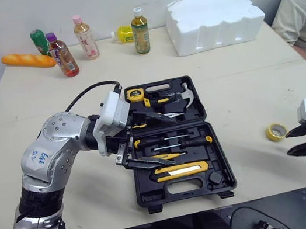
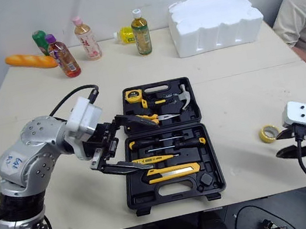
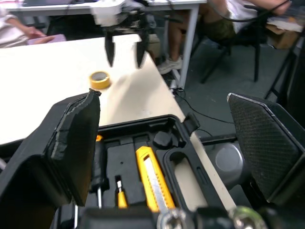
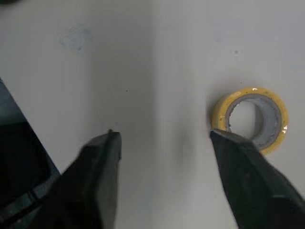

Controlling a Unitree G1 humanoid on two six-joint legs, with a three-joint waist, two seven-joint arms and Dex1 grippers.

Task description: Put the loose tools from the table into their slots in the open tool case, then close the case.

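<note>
Tape roll (image 1: 275, 132) just beside spread right pincer (image 1: 289, 144)

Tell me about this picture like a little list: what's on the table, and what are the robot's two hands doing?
Case: black plastic tool case, open, in the middle of the table, tools in its slots
Loose thing: yellow roll of tape, on the table to the case's right
Left gripper: open, empty, over the case's left side
Right gripper: open, empty, right next to that roll
Far edge: white foam block
</note>
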